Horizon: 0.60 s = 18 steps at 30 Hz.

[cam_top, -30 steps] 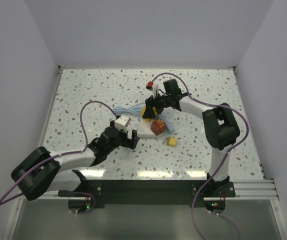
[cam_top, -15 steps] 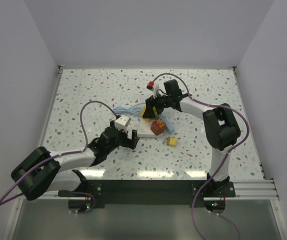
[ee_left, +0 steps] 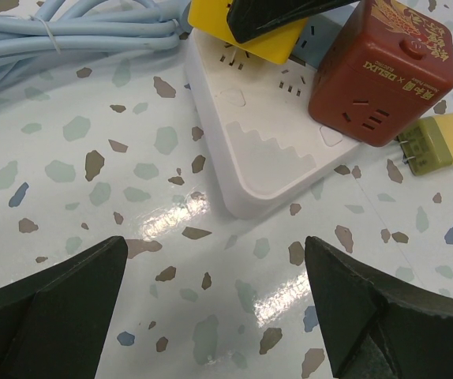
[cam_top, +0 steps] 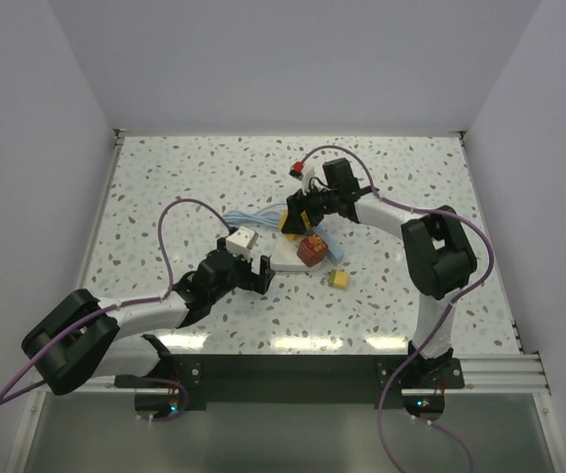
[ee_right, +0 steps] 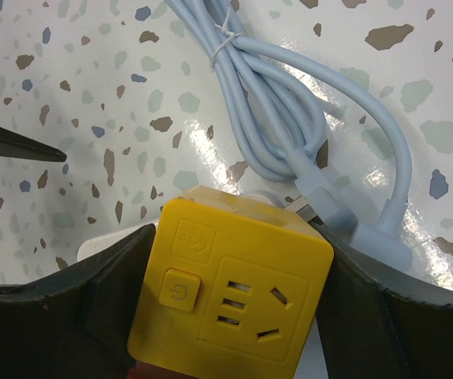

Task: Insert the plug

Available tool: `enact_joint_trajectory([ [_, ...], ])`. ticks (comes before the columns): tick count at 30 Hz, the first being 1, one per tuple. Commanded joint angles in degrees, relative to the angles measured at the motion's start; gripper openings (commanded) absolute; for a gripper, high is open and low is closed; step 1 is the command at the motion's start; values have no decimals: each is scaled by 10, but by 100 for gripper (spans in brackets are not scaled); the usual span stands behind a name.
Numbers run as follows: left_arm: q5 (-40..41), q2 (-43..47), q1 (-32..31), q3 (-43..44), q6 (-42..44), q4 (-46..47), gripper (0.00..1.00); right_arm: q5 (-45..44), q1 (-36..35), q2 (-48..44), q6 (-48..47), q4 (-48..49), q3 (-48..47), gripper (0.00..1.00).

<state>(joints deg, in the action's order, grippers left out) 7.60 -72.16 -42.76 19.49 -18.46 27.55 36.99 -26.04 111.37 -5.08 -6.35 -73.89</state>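
Observation:
A white power strip [ee_left: 266, 150] lies mid-table, also in the top view [cam_top: 288, 254]. My right gripper [cam_top: 297, 219] is shut on a yellow cube plug [ee_right: 230, 288] and holds it over the strip's far end; the cube also shows in the left wrist view [ee_left: 242, 28]. A red cube plug [ee_left: 380, 75] sits on the strip's right side, also in the top view [cam_top: 312, 250]. My left gripper [ee_left: 219, 308] is open and empty, low over the table just left of the strip.
The strip's light-blue cable [ee_right: 282, 118] lies coiled behind it. A small yellow plug [ee_left: 439, 144] lies on the table right of the strip. A white camera [cam_top: 243, 239] sits on the left wrist. A red-capped part [cam_top: 298, 168] sits on the right wrist.
My right gripper with the yellow cube has not moved. The left arm has not moved.

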Motion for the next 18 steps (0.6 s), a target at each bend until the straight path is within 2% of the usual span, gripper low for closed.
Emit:
enact_joint_trajectory([
  [1, -4, 9, 4, -3, -1, 25, 100, -30, -8, -3, -5, -21, 9, 0],
  [18, -3, 11, 4, -1, 7, 18, 100, -73, -36, 10, 20, 10, 37, 0],
])
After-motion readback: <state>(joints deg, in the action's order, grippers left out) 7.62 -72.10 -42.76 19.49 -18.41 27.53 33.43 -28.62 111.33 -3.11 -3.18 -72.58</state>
